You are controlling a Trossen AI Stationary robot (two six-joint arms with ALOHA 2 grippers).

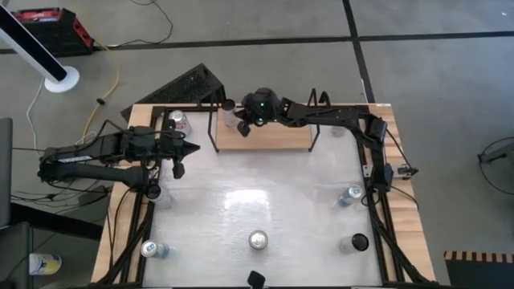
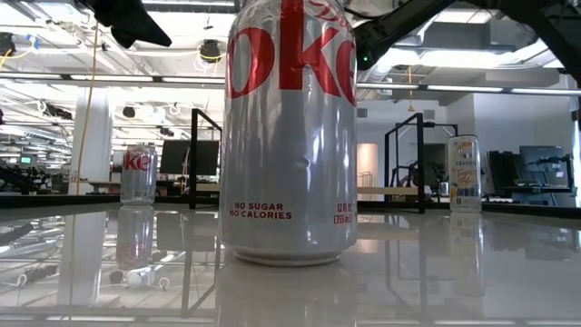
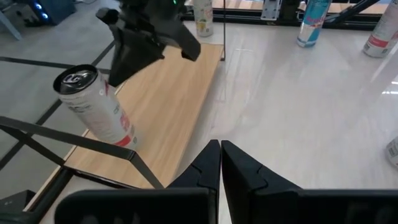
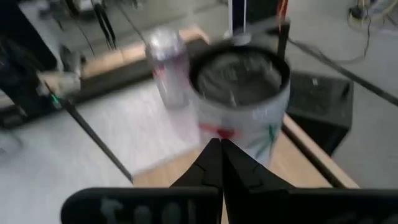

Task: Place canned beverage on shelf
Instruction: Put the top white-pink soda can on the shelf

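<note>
The shelf (image 1: 273, 138), a light-wood board in a black wire frame, stands at the middle of the table's far edge. A white can with red and green print (image 1: 231, 119) (image 3: 99, 115) (image 4: 249, 109) stands on the board's left end. My right gripper (image 1: 242, 127) (image 4: 219, 144) (image 3: 118, 73) reaches in from the right and is shut, with its tips at the can's side. At the table's left edge my left gripper (image 1: 193, 148) (image 3: 220, 146) is shut on nothing and points toward the shelf. My right gripper's shut fingertips (image 4: 214, 149) stand against the can's side wall (image 4: 239, 134) that faces the table's right, slanting down from that side. I cannot tell whether they touch it. The can's base is on the shelf board.
Several other cans stand about the table: a silver and red one (image 1: 178, 120) left of the shelf, one at the near middle (image 1: 257, 239) (image 2: 290, 136), and others near the left (image 1: 154, 249) and right (image 1: 351, 195) edges. A black box lies beyond the far left corner.
</note>
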